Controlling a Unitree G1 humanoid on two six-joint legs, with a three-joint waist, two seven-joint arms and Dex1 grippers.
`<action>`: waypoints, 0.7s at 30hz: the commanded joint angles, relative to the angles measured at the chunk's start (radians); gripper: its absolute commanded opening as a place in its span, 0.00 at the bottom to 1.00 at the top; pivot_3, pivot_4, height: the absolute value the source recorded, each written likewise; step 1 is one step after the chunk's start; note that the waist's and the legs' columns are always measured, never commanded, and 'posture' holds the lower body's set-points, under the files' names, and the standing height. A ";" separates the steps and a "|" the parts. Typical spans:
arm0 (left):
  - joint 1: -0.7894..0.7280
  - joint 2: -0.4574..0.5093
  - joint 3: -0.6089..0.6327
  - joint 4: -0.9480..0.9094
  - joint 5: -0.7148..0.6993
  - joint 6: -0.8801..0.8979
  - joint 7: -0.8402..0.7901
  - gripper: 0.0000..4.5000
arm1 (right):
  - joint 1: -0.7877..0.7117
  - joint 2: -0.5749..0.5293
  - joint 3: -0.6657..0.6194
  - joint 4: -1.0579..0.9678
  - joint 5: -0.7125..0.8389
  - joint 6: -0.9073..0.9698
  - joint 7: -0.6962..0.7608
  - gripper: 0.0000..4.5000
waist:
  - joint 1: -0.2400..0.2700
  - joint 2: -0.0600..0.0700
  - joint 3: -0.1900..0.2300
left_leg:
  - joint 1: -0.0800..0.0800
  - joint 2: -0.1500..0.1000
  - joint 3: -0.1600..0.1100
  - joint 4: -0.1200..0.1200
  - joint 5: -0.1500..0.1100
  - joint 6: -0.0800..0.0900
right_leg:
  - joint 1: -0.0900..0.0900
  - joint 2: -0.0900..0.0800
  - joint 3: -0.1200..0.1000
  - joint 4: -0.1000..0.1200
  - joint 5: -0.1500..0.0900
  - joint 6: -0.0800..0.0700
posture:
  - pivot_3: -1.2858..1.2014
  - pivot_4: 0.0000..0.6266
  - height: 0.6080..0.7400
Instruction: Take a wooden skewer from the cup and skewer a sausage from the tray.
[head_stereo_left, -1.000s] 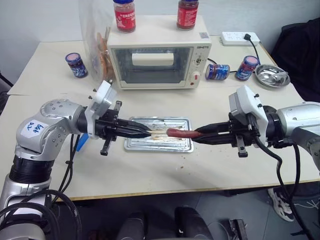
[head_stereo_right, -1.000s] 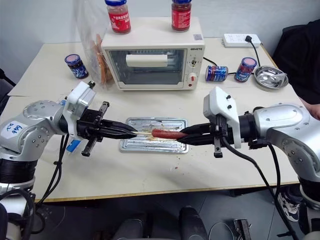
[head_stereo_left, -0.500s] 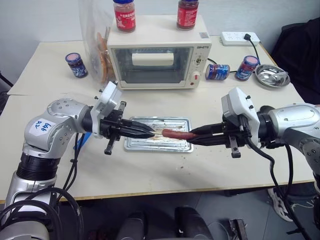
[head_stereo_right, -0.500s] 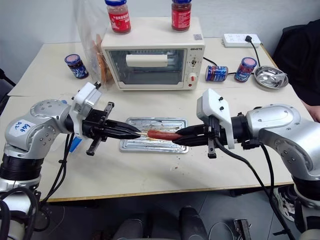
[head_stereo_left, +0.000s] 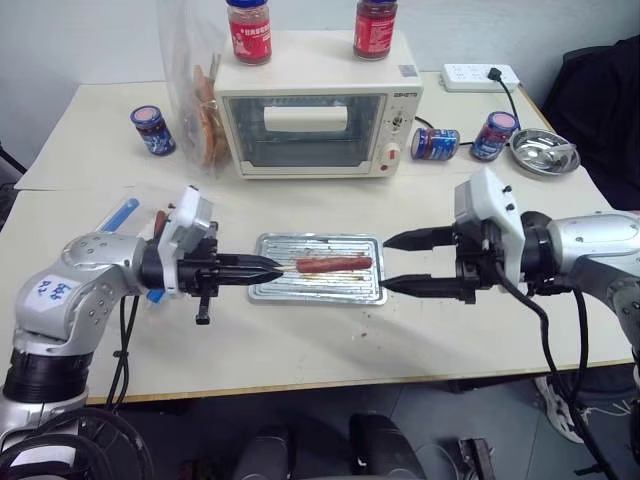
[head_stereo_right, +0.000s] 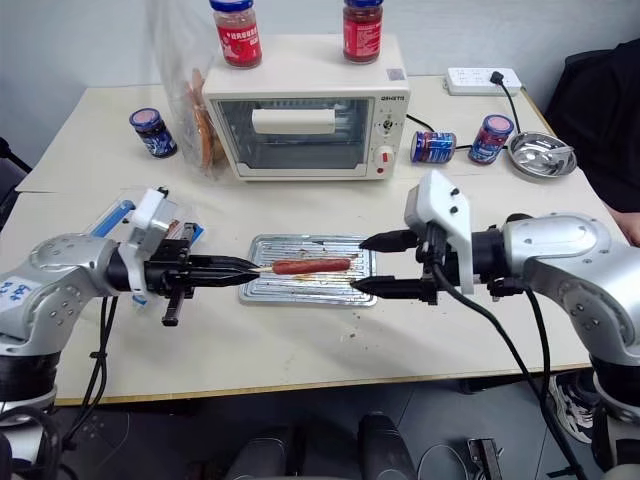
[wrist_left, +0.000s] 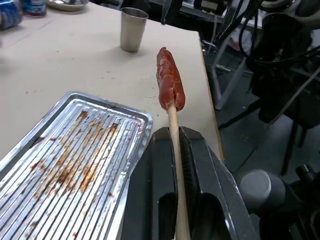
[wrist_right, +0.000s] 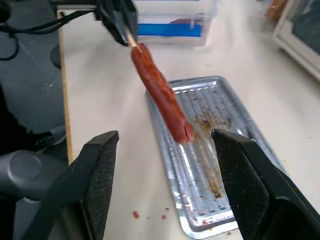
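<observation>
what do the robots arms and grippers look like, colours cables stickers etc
Both arms have rounded silver-grey metallic shells with black joints. Each wrist carries a white boxy camera block. The left gripper and right gripper each have two long, tapered black fingers. Black cables loop beneath both forearms. The left arm bears a white sticker with blue handwriting.

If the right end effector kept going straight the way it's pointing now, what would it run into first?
Most likely the sausage, impaled on the wooden skewer held by the shut left end effector. The open right end effector points at the sausage's free end above the tray; the exact height match is unclear.
</observation>
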 joint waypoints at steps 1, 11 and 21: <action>0.078 0.014 0.150 -0.086 -0.052 0.032 0.089 0.00 | -0.052 0.026 -0.041 0.025 0.048 0.016 -0.018 0.78 | 0.002 0.000 0.000 | 0.000 0.000 0.000 0.000 0.000 0.000 | 0.000 0.000 0.000 -0.001 0.000 0.000 | 0.52 0.24 1.00; 0.330 -0.117 0.513 -0.142 0.029 0.002 0.486 0.00 | -0.124 0.123 0.035 0.096 -0.001 -0.027 -0.012 0.98 | 0.015 -0.001 0.000 | 0.001 0.000 0.000 0.000 0.000 0.000 | 0.001 0.000 0.000 -0.001 0.000 0.000 | 0.52 0.24 1.00; 0.413 -0.197 0.524 -0.096 0.145 -0.072 0.662 0.00 | -0.157 0.171 0.070 0.124 -0.031 -0.037 0.003 0.98 | 0.026 -0.001 0.000 | 0.001 0.000 0.000 0.000 0.000 0.001 | 0.001 0.000 0.000 -0.001 0.000 0.000 | 0.52 0.24 1.00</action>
